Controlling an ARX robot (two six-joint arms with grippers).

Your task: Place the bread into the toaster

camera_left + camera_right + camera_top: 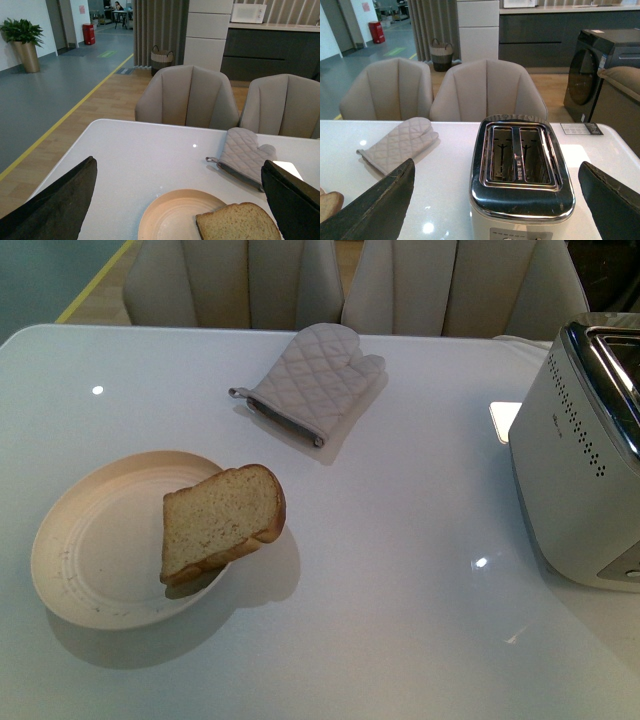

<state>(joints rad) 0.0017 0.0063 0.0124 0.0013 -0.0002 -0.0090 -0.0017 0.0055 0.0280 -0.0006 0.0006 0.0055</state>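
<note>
While neither arm shows in the front view, we find both through their wrist cameras. The left gripper is spread wide, its two dark fingers far apart and holding nothing, with the plate below and between them. The right gripper is spread just as wide and holds nothing; between its fingers we look down on the toaster.

Of containers we count two. The first is the round cream plate, lying on the white worktop toward the left. It holds the bread, which sits tilted: its lower edge rests inside the plate, and its rounded top leans over the rim on the side toward the toaster. The second is the toaster, upright at the right edge of the worktop and well apart from the plate. Its chrome top has two slots side by side, and inside both we see only metal wire guides.

By our count there is one plate, one slice of bread, one toaster with two slots, and one quilted oven mitt lying flat near the far edge of the worktop, apart from plate and toaster alike. Beyond that edge stand two padded chairs, side by side.
</note>
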